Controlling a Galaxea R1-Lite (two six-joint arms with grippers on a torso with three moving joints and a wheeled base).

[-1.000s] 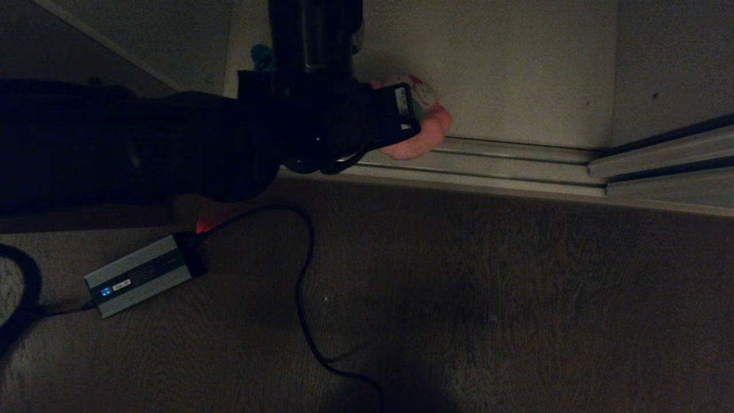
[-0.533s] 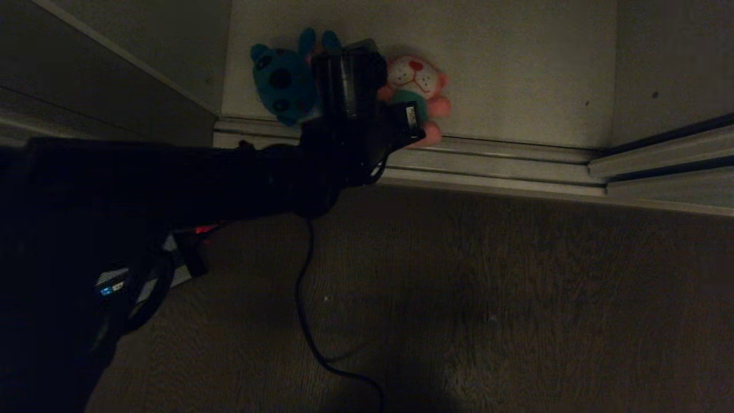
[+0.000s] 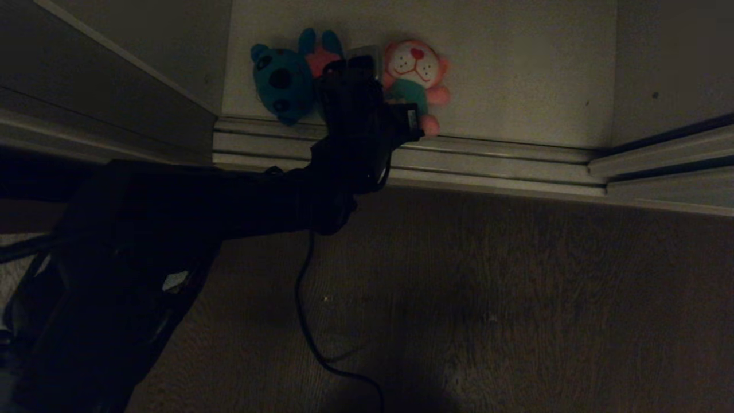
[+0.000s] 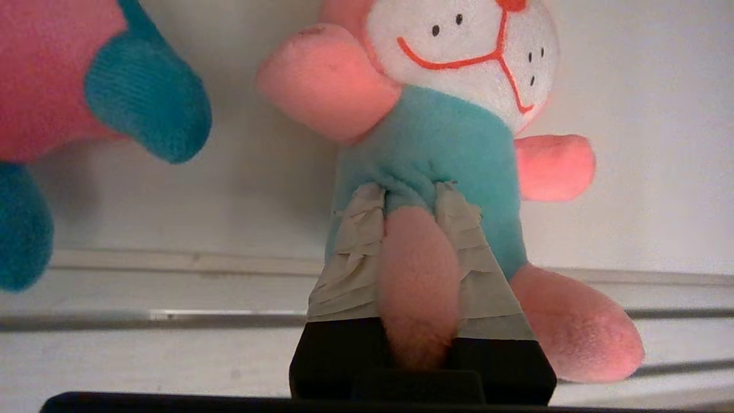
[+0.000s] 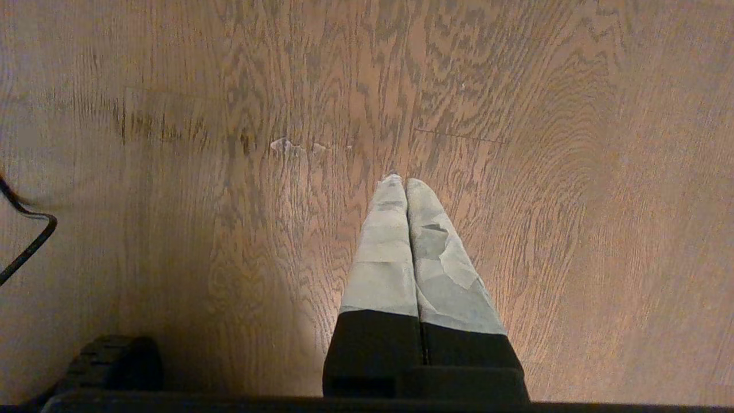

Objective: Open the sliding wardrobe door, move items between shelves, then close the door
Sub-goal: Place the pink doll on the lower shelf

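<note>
The jaws of the left gripper (image 4: 417, 269) are clamped on one leg of the pink plush toy (image 4: 441, 143). The soft leg is squeezed between the two taped fingers (image 4: 350, 258), and the rest of the toy sticks out past the tips. The toy's long way runs straight on from the jaws, legs near and head far.

In the head view the left gripper (image 3: 367, 86) reaches over the door track (image 3: 487, 155) into the wardrobe. The pink plush toy (image 3: 416, 71) is on the bottom shelf (image 3: 527, 74), just past the track. The blue plush toy (image 3: 284, 80) lies just beside it on the robot's left. The jaws are on the pink toy's leg. The blue plush toy (image 4: 143, 109) is near the jaws but does not touch them.

The right gripper (image 5: 406, 252) hangs over the wooden floor (image 5: 573, 172) with its jaws pressed together, holding nothing. The left arm is much nearer to the toys, so it looks like the one to do the job.

A second ago the left arm was high and hid most of the toys. Now it is lower and both toys show. The pink toy's face is a bit further into the shelf than before.

I think the toy is being set down here, so the next step may be to let go and pull straight back.
</note>
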